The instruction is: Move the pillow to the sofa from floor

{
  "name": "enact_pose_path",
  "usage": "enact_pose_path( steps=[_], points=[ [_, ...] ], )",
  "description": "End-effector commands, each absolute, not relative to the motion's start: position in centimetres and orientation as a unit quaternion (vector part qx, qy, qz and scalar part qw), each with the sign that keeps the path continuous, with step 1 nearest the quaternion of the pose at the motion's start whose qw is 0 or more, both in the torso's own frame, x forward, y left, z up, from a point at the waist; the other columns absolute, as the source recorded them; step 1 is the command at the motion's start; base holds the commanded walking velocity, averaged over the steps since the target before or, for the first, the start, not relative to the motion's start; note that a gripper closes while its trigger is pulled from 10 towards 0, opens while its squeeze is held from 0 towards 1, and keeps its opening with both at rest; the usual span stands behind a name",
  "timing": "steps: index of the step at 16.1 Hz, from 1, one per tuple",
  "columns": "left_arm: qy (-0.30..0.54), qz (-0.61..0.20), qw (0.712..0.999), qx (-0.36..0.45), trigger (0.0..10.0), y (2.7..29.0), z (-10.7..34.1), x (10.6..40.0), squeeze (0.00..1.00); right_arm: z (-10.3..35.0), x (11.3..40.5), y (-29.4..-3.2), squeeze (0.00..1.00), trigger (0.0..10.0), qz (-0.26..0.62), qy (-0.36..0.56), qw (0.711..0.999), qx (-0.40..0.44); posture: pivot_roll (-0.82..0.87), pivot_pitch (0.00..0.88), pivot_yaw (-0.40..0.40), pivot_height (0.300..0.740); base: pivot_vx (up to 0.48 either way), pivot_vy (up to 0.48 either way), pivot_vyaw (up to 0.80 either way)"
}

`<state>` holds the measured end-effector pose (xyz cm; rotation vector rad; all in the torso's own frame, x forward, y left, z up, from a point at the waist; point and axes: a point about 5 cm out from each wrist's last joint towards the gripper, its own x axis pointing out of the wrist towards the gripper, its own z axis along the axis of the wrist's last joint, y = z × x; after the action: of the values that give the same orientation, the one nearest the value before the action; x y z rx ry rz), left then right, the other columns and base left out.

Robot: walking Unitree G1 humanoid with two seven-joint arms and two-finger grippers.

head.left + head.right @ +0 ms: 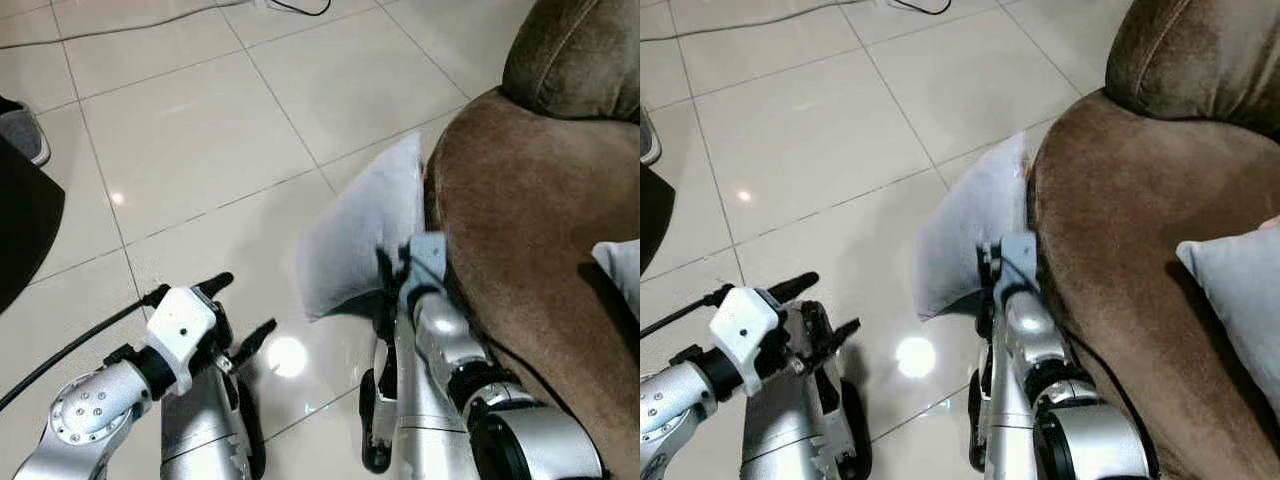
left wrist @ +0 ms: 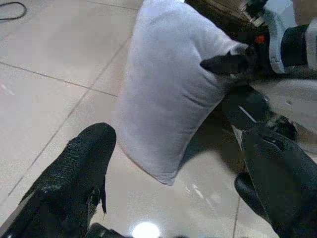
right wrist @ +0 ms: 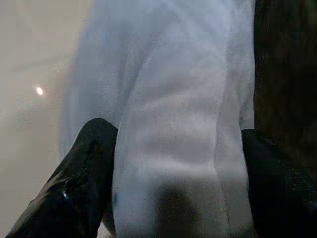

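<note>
At about eight o'clock in my head view I see my left gripper hovering over the tiled floor, its fingers spread apart and holding nothing. Toward centre, the pale pillow stands on edge on the floor, leaning against the brown sofa. My right gripper has its fingers on either side of the pillow's lower edge, pinching the fabric. At three o'clock, a second pillow lies on the sofa seat.
</note>
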<state>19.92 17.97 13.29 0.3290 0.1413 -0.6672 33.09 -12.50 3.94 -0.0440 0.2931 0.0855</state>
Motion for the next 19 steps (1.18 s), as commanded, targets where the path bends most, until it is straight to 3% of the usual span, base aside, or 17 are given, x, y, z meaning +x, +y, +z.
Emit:
enact_pose_path(
  steps=[1,2,3,19],
  points=[
    [0.084,-0.333,0.926,0.157,10.0,18.0,12.7,19.5,0.00,2.7,32.3,-12.8,0.00,9.3,0.037,0.179,0.983,-0.030,0.04,0.289,-0.023,0.459,0.000,0.000,0.00],
    [0.085,-0.333,0.926,0.158,10.0,18.1,12.7,19.6,0.00,2.9,32.5,-12.9,0.00,2.2,0.028,0.179,0.983,-0.028,0.04,0.287,-0.022,0.459,0.000,0.000,0.00],
    [0.085,-0.334,0.925,0.158,10.0,18.1,12.6,19.7,0.00,3.1,32.6,-13.0,0.00,0.0,0.024,0.176,0.984,-0.024,0.05,0.280,-0.021,0.459,0.000,0.000,0.00],
    [0.088,-0.346,0.921,0.158,10.0,18.2,12.2,20.7,0.00,3.6,33.0,-11.8,0.00,0.0,0.069,0.170,0.983,-0.016,0.06,0.207,-0.019,0.459,0.000,0.000,0.00]
  ],
)
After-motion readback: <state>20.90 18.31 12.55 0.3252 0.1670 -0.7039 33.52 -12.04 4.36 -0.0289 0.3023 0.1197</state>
